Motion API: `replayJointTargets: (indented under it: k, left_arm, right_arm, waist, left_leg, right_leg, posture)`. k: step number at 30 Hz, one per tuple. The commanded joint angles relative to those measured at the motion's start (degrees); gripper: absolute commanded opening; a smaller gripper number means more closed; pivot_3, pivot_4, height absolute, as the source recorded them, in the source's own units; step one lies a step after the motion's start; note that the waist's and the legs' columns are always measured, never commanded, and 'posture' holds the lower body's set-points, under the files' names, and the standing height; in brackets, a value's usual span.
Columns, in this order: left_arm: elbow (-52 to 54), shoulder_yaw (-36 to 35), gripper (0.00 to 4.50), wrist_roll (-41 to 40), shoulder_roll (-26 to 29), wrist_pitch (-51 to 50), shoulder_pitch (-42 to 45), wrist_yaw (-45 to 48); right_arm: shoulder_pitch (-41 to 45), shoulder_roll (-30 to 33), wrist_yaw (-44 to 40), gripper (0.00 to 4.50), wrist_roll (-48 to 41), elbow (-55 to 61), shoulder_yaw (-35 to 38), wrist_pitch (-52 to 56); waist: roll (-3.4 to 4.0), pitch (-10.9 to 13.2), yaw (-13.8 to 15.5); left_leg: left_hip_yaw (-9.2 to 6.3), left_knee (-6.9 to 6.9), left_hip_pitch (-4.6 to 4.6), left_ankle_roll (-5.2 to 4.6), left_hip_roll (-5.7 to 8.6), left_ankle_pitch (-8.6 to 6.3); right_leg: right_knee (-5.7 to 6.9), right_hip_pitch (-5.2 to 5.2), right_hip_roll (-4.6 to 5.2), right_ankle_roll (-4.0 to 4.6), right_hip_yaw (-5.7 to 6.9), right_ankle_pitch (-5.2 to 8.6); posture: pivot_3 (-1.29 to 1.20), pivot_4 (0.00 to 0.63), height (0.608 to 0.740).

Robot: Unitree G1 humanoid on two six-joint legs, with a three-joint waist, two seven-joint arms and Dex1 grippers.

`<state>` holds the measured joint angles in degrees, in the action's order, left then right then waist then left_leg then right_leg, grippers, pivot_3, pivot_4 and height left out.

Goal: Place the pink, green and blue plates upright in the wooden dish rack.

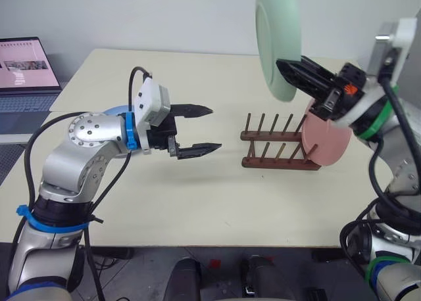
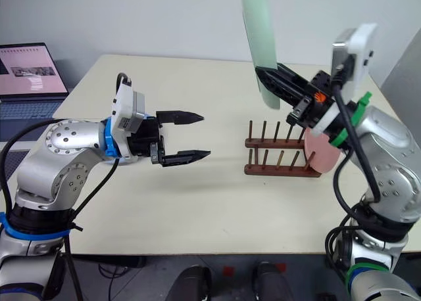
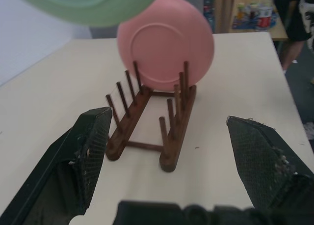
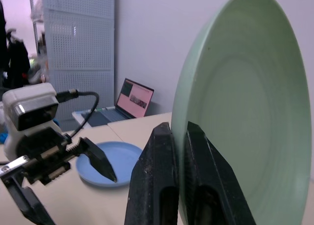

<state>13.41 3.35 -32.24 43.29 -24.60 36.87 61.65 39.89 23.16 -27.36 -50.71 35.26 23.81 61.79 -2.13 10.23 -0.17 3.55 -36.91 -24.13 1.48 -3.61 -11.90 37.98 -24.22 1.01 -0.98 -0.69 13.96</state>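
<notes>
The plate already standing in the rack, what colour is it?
Pink. The plate stands upright at one end of the wooden dish rack; the left wrist view shows it best.

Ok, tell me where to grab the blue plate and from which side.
Take the blue plate by its rim. It lies flat on the table behind the open left claw, so probably the best way is to come in low from the side, one finger over the raised lip and one under it. It is thin and flat, with no handle.
</notes>
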Motion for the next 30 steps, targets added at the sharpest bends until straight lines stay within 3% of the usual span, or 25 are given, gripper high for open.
replayJointTargets:
  k: [1,5,12,30]
  left_arm:
    - [-0.5,0.7,4.09,-0.3,-0.8,0.7,2.5,3.5]
    - [-1.0,1.2,4.09,-0.2,-1.6,0.6,3.4,5.7]
    - [-0.5,0.6,4.09,-1.2,-2.1,-1.1,3.9,7.3]
    - [1.2,-0.2,4.09,-2.1,-2.2,-2.4,3.0,7.4]
  right_arm:
    - [-3.8,-0.7,8.5,0.00,-12.0,3.3,5.1,3.0]
    - [-7.6,0.5,14.7,0.00,-18.9,2.0,6.0,1.7]
    - [-13.2,4.5,17.0,0.00,-22.7,-1.4,5.5,-2.4]
    - [-17.7,10.9,16.0,0.00,-23.1,-9.1,1.0,-6.0]
  waist:
    - [0.00,0.0,-0.1]
    - [0.03,0.0,-0.4]
    - [0.03,0.0,-0.3]
    - [0.03,0.0,-0.3]
  left_leg:
    - [0.00,-0.01,0.01,-0.01,0.02,-0.01]
    - [-0.05,0.01,-0.03,-0.02,0.02,-0.01]
    - [-0.10,-0.01,-0.04,-0.02,-0.01,-0.01]
    - [-0.13,-0.02,-0.08,-0.03,-0.03,-0.01]
  right_leg:
    - [-0.01,0.00,-0.06,-0.14,-0.02,-0.07]
    - [-0.02,-0.05,-0.24,-0.39,-0.10,0.07]
    - [-0.03,-0.02,-0.33,-0.43,-0.15,0.09]
    - [-0.09,-0.03,-0.39,-0.45,-0.15,0.09]
  posture:
    - [0.00,0.150,0.728]
    - [0.00,0.150,0.728]
    - [0.00,0.150,0.728]
    - [0.00,0.150,0.728]
